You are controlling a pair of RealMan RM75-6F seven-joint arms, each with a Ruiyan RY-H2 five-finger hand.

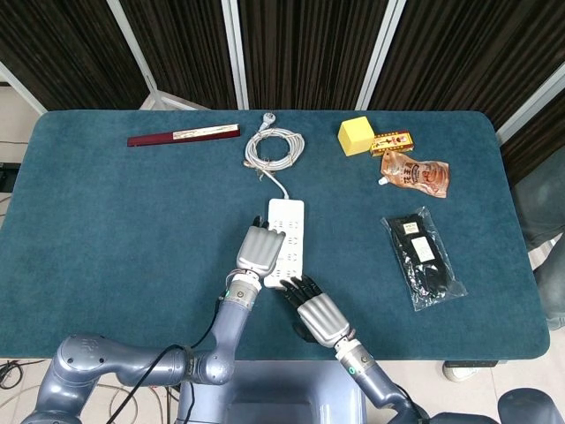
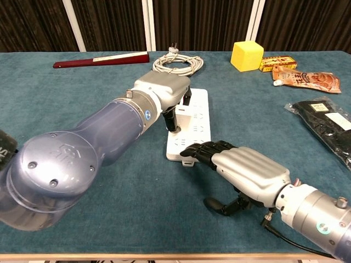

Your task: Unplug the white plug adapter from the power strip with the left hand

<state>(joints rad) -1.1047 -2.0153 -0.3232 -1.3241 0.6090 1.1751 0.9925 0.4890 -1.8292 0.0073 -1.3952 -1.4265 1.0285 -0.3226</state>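
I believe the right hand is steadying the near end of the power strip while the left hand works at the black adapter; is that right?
Not quite: the adapter is white, as the chest view shows. The right hand does rest its fingertips on the power strip's near end while the left hand works at it.

White plug adapter mostly hidden beneath the curled fingers (image 2: 171,118) of the silver left hand (image 2: 163,90); cannot tell whether they actually clasp it. Near end of the flat white plastic power strip (image 2: 194,129) covered by the black fingertips (image 2: 198,153) of the silver right hand (image 2: 244,171); contact there unclear. Black plastic-wrapped packet (image 2: 329,123) cut by the chest view's right edge. Print on the small yellow-red carton (image 1: 392,142) too small to read.
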